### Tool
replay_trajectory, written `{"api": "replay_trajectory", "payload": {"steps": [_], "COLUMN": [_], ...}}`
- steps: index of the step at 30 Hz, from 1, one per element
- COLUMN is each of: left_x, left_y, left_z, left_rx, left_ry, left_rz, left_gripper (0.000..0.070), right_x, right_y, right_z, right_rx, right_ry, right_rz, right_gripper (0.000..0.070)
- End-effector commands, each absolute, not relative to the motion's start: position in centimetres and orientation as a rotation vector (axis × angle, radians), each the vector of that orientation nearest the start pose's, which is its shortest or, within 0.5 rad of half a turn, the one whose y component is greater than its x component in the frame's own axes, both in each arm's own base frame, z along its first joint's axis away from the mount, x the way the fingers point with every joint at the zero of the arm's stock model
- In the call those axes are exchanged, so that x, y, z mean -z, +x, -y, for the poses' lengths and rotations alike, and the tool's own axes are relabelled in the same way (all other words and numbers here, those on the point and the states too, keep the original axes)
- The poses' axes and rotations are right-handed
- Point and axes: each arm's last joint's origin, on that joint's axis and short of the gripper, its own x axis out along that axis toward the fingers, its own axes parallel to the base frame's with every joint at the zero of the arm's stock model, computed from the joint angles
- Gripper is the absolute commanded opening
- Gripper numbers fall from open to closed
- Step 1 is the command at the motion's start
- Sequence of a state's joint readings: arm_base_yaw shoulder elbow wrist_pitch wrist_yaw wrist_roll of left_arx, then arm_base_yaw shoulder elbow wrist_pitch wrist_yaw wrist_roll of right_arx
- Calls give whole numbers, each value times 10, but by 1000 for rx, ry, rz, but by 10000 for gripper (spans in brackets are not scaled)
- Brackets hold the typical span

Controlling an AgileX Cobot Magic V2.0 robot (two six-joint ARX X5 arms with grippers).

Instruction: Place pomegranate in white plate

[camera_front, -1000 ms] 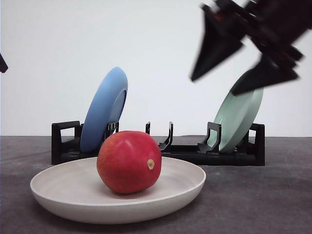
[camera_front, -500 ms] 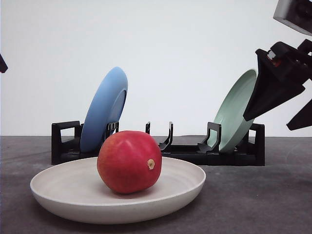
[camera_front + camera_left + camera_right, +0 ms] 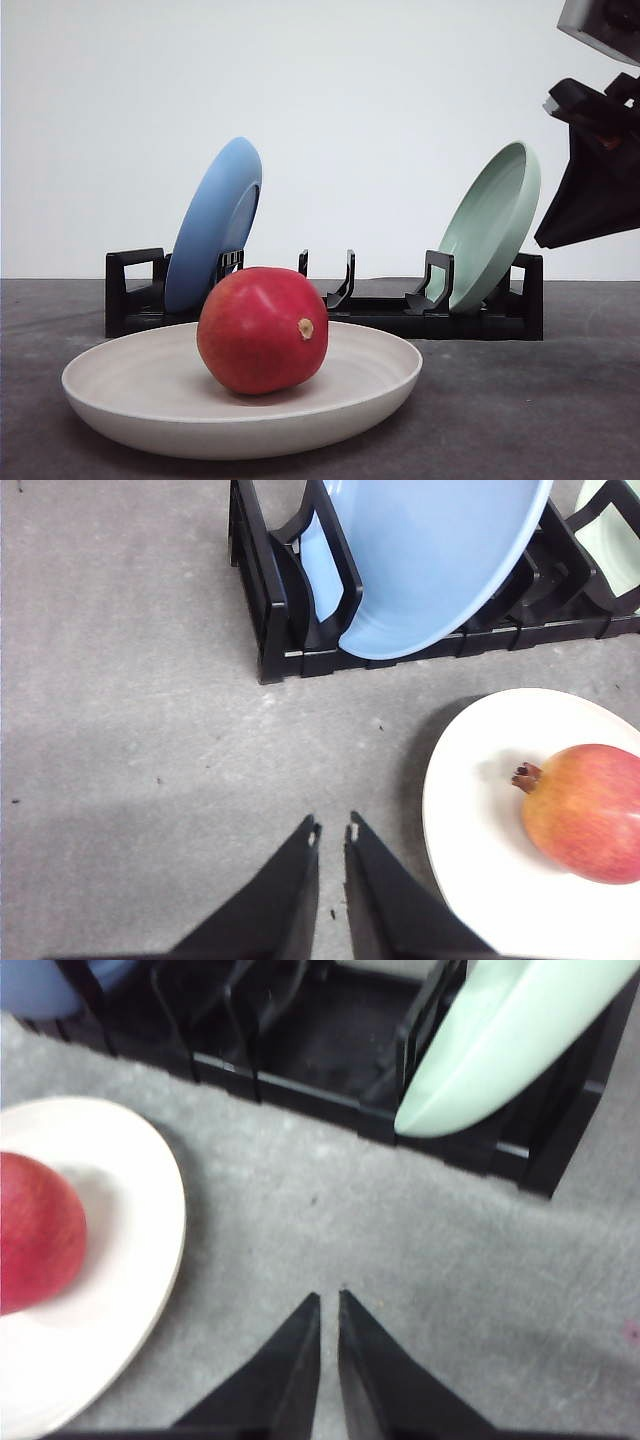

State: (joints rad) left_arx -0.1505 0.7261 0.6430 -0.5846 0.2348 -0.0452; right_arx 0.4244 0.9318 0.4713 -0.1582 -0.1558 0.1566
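Right arm (image 3: 598,180) pulled farther right, pomegranate (image 3: 262,330) inside white plate (image 3: 120,395)

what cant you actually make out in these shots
- Front view: the underside of the pomegranate is hidden by the white plate rim.
- Front view: right end effector is cut off by the frame edge.
- Right wrist view: motion-blurred; the rack lacks detail, and the frame edge cuts the fruit.

Lab-style test setup
A bare white wall (image 3: 380,90) is backing a grey bench (image 3: 520,400) carrying a black dish rack (image 3: 480,320).
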Motion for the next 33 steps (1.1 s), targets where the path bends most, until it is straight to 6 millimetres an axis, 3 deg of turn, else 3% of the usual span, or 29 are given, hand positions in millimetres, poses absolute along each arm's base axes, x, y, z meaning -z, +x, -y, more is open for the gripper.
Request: {"api": "replay_trajectory", "payload": {"steps": [1, 10, 15, 23, 33], "left_x": [-261, -263, -261, -221, -178], "left_y": [145, 142, 132, 115, 97], "left_z": [29, 28, 23, 11, 3], "left_rx": [359, 360, 348, 209, 65], "left_ry": [-69, -68, -34, -11, -37], "left_rz": [-671, -657, -546, -295, -217], "left_gripper": [26, 26, 26, 26, 26], "right_x": [-205, -205, -205, -205, -205], "right_y": [170, 170, 170, 170, 170], "right_z": [-83, -83, -83, -83, -83], "right_rx": [-519, -519, -519, -519, -519], "right_ry": [56, 56, 56, 56, 56], "right_rz": [-656, -657, -657, -657, -657], "right_gripper": [22, 22, 22, 22, 22]}}
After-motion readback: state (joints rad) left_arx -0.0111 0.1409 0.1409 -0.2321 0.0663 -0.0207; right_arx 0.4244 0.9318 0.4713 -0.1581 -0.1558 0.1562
